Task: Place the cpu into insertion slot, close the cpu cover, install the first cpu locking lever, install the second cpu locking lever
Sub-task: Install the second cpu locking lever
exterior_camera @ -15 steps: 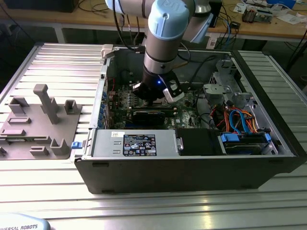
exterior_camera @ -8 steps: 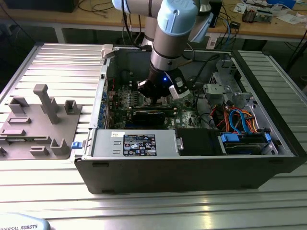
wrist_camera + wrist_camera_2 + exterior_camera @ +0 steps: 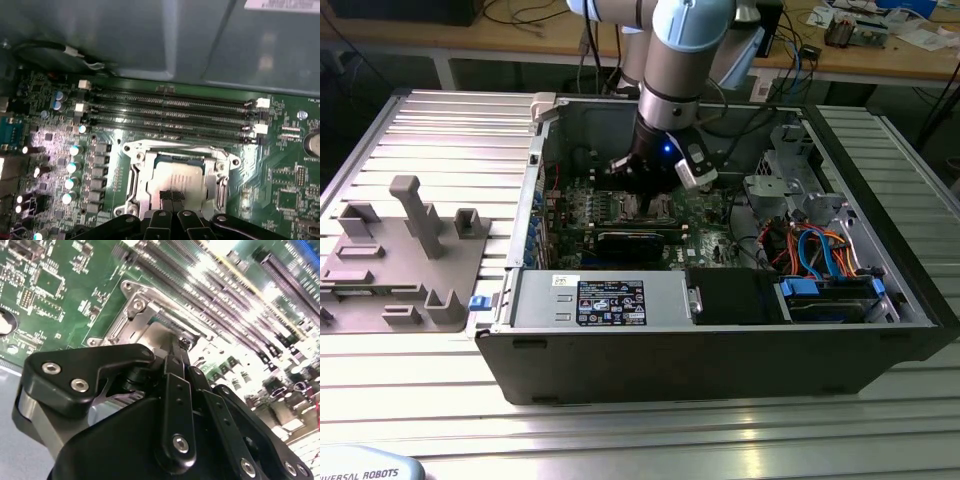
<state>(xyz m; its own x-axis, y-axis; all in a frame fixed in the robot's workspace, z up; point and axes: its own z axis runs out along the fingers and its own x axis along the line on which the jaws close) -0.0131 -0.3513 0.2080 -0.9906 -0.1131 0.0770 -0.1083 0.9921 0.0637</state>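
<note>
the tool (image 3: 172, 196), fingers together, presses its tips onto the cpu (image 3: 182, 175), which lies in the slot (image 3: 131, 181) on the green board, just under the tool.

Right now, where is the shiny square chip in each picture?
Exterior view: the cpu hides mostly under the hand, mid-motherboard inside the computer case.
First wrist view: silver square in the metal frame, just past the hand's fingertips.
Second wrist view: grey patch beyond the black fingers.
Shared landmark: the long memory slots beside it.
</note>
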